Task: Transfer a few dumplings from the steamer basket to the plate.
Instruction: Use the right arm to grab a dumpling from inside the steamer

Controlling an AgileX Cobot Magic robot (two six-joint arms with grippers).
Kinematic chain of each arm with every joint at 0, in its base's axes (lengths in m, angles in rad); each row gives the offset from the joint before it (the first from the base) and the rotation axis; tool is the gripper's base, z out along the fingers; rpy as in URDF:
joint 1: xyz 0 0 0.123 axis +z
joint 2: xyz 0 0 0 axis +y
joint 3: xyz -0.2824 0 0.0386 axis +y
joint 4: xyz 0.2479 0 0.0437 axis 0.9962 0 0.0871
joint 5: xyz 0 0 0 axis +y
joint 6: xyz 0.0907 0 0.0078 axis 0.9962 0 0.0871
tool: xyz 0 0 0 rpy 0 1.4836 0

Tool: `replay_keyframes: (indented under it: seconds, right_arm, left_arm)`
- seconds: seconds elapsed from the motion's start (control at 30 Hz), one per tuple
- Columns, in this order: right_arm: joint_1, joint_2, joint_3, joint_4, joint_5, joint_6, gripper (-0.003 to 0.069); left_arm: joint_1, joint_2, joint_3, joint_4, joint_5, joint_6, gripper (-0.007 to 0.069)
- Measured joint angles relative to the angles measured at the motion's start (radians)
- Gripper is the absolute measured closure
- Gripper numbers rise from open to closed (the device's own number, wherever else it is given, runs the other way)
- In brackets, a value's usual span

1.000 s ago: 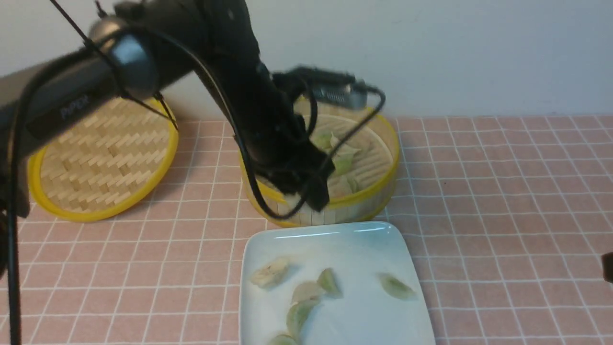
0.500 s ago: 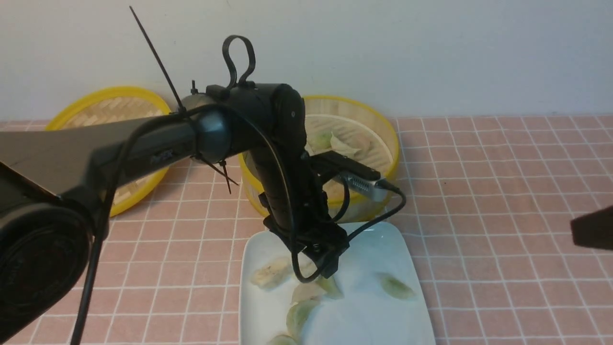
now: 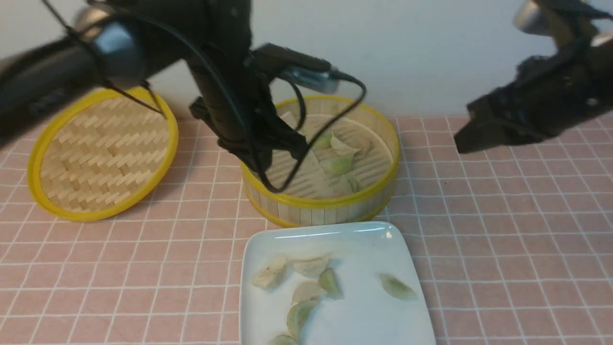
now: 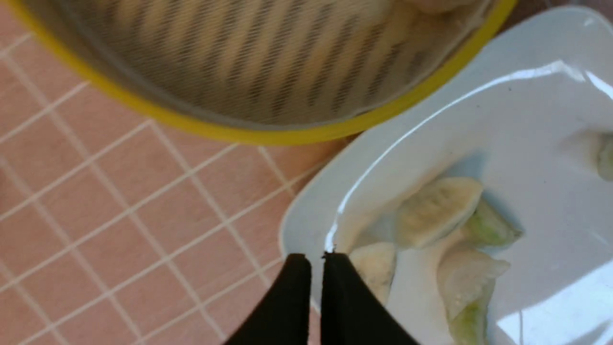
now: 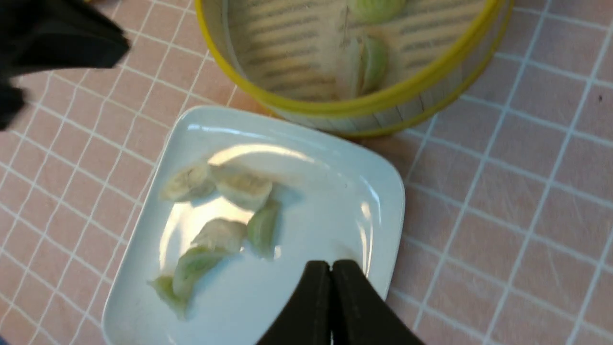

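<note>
As we look from the front, pleated pale-green and whitish dumplings [image 3: 339, 165] lie in the round yellow-rimmed bamboo steamer basket [image 3: 318, 203], others on the square white plate [image 3: 364, 306]; we judge them soft, easily torn, best pinched lightly across the belly; by the left wrist, our closed, empty left claw [image 4: 316, 258] hangs above the plate's edge; by the right wrist, our empty right claw [image 5: 331, 266] is closed, apart from the dumplings

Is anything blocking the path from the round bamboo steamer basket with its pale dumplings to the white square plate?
Nothing visible does, apart from the basket's own raised yellow rim on the plate side, which dumplings must clear. The glossy white square plate lies directly in front.
</note>
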Motion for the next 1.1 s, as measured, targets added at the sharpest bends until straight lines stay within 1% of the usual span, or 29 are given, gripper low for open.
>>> replay_keyframes:
  seconds: [0.1, 0.17, 0.2, 0.23, 0.27, 0.3, 0.33, 0.43, 0.5, 0.57, 0.63, 0.77, 0.87, 0.97, 1.0, 1.03, 1.1]
  right_arm:
    - [0.052, 0.141, -0.115, -0.044, -0.024, 0.009, 0.064]
    - [0.082, 0.227, -0.188, -0.07, -0.028, 0.009, 0.0611]
    - [0.1, 0.285, -0.23, -0.089, -0.028, 0.009, 0.0585]
    - [0.1, 0.285, -0.239, -0.093, -0.028, 0.009, 0.0585]
    - [0.126, 0.384, -0.317, -0.127, -0.027, 0.009, 0.0536]
    - [0.126, 0.394, -0.326, -0.131, -0.027, 0.009, 0.0529]
    - [0.147, 0.47, -0.404, -0.165, -0.013, 0.011, 0.0467]
    - [0.168, 0.585, -0.5, -0.215, 0.02, 0.026, 0.0373]
    - [0.18, 0.668, -0.574, -0.25, 0.048, 0.054, 0.0294]
    - [0.185, 0.728, -0.627, -0.269, 0.065, 0.079, 0.0234]
    - [0.185, 0.775, -0.665, -0.268, 0.072, 0.101, 0.0201]
    - [0.185, 0.826, -0.701, -0.239, 0.087, 0.114, 0.0184]
    - [0.187, 0.848, -0.717, -0.212, 0.103, 0.118, 0.0197]
    - [0.192, 0.862, -0.728, -0.204, 0.108, 0.143, 0.0267]
    - [0.192, 0.862, -0.729, -0.203, 0.109, 0.149, 0.0305]
    - [0.193, 0.863, -0.73, -0.203, 0.109, 0.152, 0.0319]
    - [0.193, 0.863, -0.74, -0.206, 0.113, 0.153, 0.0319]
  left_arm:
    - [0.02, -0.148, 0.097, -0.007, 0.005, -0.005, 0.0631]
    - [0.02, -0.235, 0.162, -0.013, 0.007, -0.005, 0.0631]
    - [0.02, -0.282, 0.199, -0.017, 0.009, -0.005, 0.0631]
    - [0.02, -0.291, 0.206, -0.017, 0.009, -0.005, 0.0631]
    - [0.02, -0.359, 0.263, -0.022, 0.012, -0.007, 0.0631]
    - [0.02, -0.375, 0.276, -0.023, 0.012, -0.009, 0.0631]
    - [0.021, -0.435, 0.326, -0.023, 0.015, -0.016, 0.0631]
    - [0.021, -0.516, 0.393, -0.023, 0.023, -0.028, 0.0631]
    - [0.021, -0.572, 0.431, -0.023, 0.028, -0.03, 0.0631]
    - [0.021, -0.617, 0.454, -0.021, 0.028, -0.031, 0.0631]
    - [0.021, -0.651, 0.467, -0.019, 0.029, -0.031, 0.0631]
    - [0.021, -0.697, 0.471, -0.009, 0.029, -0.031, 0.0631]
    - [0.021, -0.714, 0.471, 0.007, 0.029, -0.032, 0.0631]
    - [0.021, -0.717, 0.471, 0.014, 0.03, -0.034, 0.0631]
    - [0.021, -0.717, 0.471, 0.015, 0.03, -0.035, 0.0631]
    - [0.021, -0.717, 0.471, 0.015, 0.03, -0.036, 0.0631]
    - [0.021, -0.717, 0.471, 0.016, 0.03, -0.039, 0.0631]
